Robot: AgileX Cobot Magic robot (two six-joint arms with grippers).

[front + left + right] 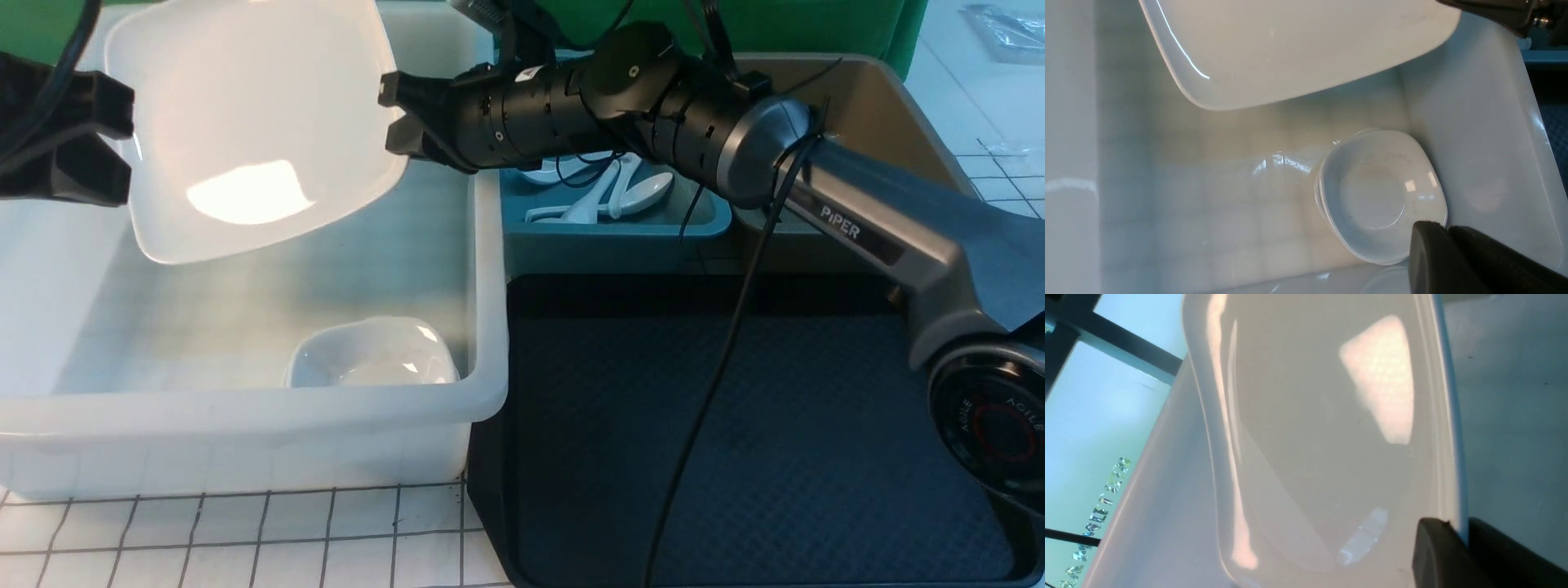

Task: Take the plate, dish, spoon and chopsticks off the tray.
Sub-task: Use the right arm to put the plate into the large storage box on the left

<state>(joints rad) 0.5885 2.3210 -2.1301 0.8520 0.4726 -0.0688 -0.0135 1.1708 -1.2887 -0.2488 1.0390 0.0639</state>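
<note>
Plate (245, 106), stiff, glossy and breakable, is hanging tilted above the white tub (245, 412); we are judging it slippery and fairly heavy, best taken by its raised rim. Our right gripper (397, 114) is clamping that rim toward the tub's right wall, while our left gripper (114, 137), closed on nothing, is hovering over the tub's left side. It is showing large, white, square and round-cornered.

1. On the left: tub (482, 245); just right of it, side by side: tray (816, 457).
2. Above the tub, tilted, clear of its floor: plate (245, 106), right edge pinched in the right gripper (395, 114).
3. In the tub, at its near right corner: dish (375, 359).
4. Behind the tray: bin (612, 237) with spoons (645, 189) inside; right of that, second bin (882, 106).
</note>
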